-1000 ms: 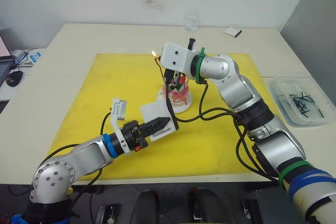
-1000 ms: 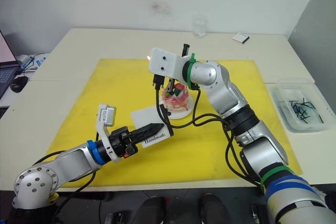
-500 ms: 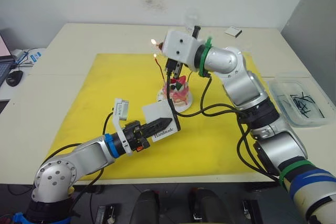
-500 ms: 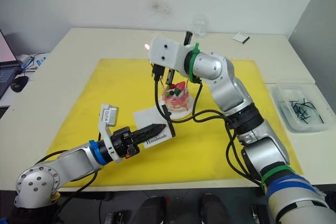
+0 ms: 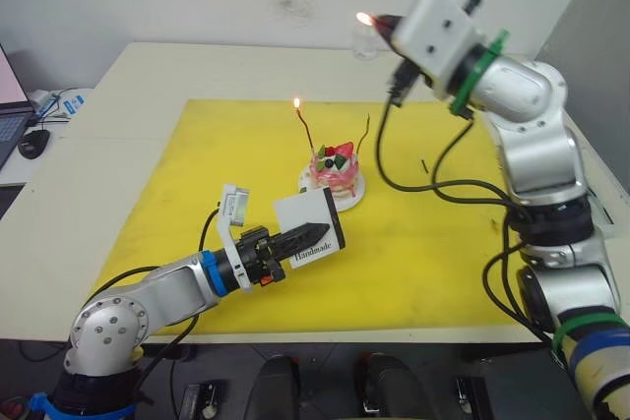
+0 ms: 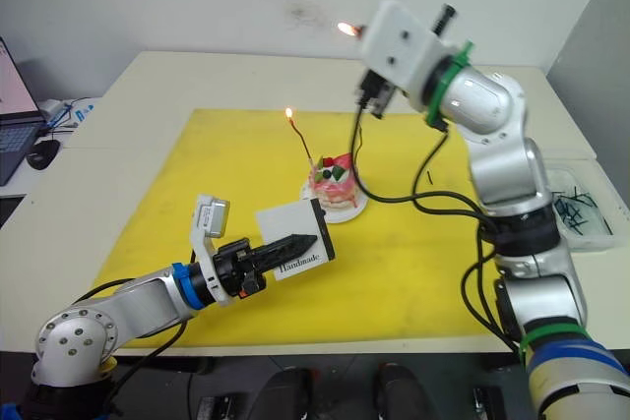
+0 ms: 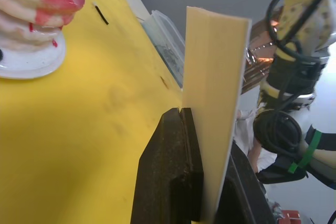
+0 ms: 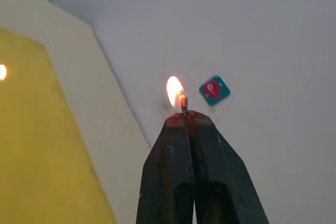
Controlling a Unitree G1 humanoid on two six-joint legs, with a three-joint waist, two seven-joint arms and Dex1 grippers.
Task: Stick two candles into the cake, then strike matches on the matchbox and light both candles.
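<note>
The pink cake [image 5: 334, 168] sits on its white plate in the middle of the yellow mat [image 5: 197, 174]. Two thin candles stand in it. The left candle [image 5: 306, 132] burns at its tip. The right candle [image 5: 367, 131] carries no flame that I can see. My right gripper [image 5: 382, 21] is raised high behind and to the right of the cake, shut on a burning match [image 8: 184, 106]. My left gripper [image 5: 298, 236] is low in front of the cake, shut on the white matchbox [image 5: 311, 224], which also shows edge-on as the matchbox [image 7: 215, 93] between the fingers.
A clear bin [image 6: 583, 215] holding dark matches stands at the table's right edge. One loose match [image 5: 425, 165] lies on the mat right of the cake. A glass [image 5: 362, 46] stands at the back. A laptop and a mouse [image 5: 33, 141] sit at far left.
My right gripper has lifted up and back to the right, away from the cake, with the match still burning. The left candle now burns. The left arm has barely moved.
</note>
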